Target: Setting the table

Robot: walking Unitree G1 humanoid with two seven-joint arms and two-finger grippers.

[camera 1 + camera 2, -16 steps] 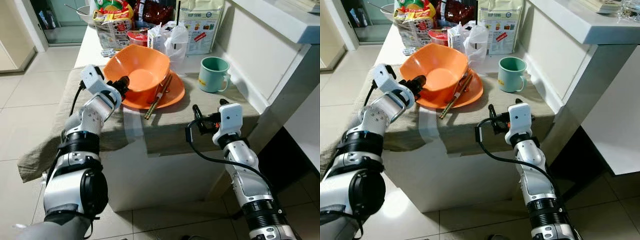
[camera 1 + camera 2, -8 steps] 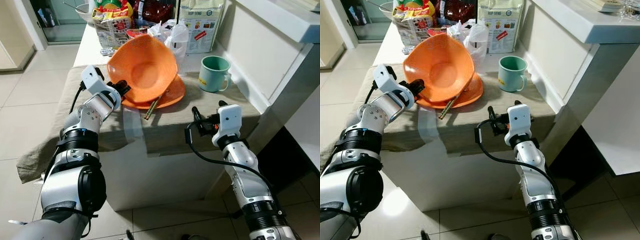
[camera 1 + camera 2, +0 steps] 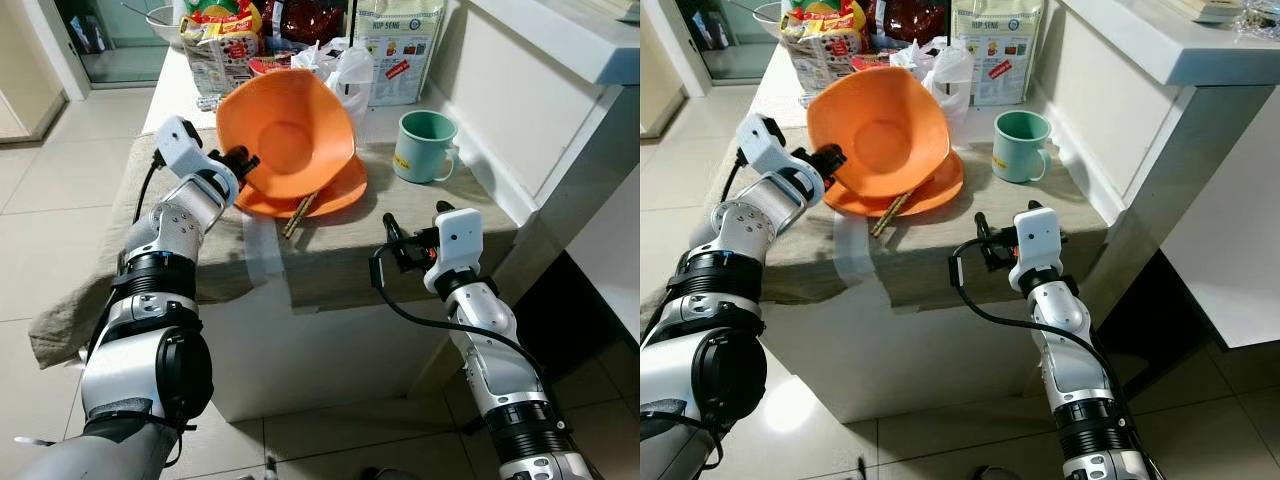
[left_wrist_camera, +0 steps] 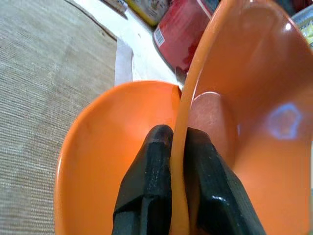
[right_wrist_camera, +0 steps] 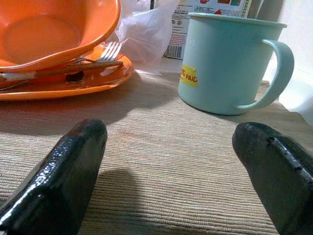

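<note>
Where legible, mug (image 5: 225, 63) sticker ("PAID")

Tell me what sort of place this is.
Probably a home kitchen or dining corner: a cloth-covered table holds an orange bowl over an orange plate, a green mug and food packets, on a tiled floor.

You've got one orange bowl (image 3: 288, 130), one orange plate (image 3: 330, 190), one green mug (image 3: 421, 147), one fork (image 5: 108, 50), one pair of chopsticks (image 3: 298, 212), two grippers.
</note>
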